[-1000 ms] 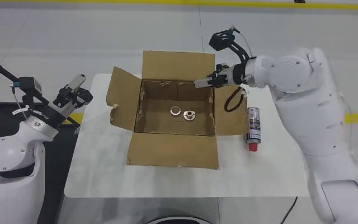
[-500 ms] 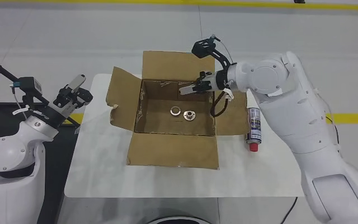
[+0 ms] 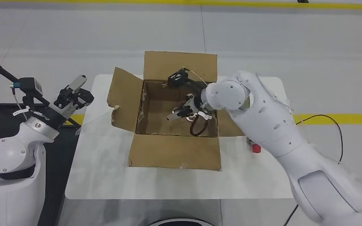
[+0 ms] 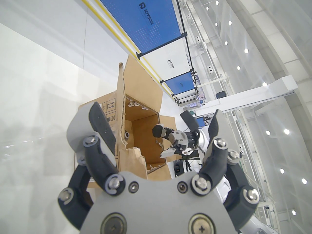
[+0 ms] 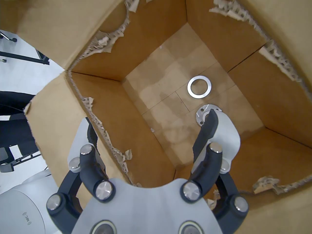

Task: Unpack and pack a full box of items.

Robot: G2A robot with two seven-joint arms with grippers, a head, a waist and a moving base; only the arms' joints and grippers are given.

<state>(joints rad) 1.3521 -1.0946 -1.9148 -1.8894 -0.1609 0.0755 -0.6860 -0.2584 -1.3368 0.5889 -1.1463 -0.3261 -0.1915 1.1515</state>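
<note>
I count one cardboard box [image 3: 175,151], standing in the middle of the white worktop [image 3: 102,169] with all four flaps folded outward. On its floor lie two metal parts. One is a flat ring [image 5: 189,86]. The other is a flanged disc [image 5: 200,116] with small holes around its rim. They sit just beside each other without touching, nearer the far wall than the near one. One spray can [image 3: 255,148] lies on the worktop to the right of the box. I see only its red cap, because my right arm covers the rest.

My right arm reaches in from the right side, with its forearm crossing above the box's right flap and wall. The wrist is bent so that the right claw [image 5: 150,118] points down into the opening. Its two fingers are spread wide apart and there is nothing between them. In the right wrist view one fingertip lines up over the flanged disc and hides part of it. The claw is above the disc, not on it, and the other finger sits close to the torn edge of a flap.

My left arm stands off the worktop's left edge, well apart from the box. The left claw [image 4: 157,110] is raised and aimed toward the box. Its fingers are also released and wide, and it holds nothing.
</note>
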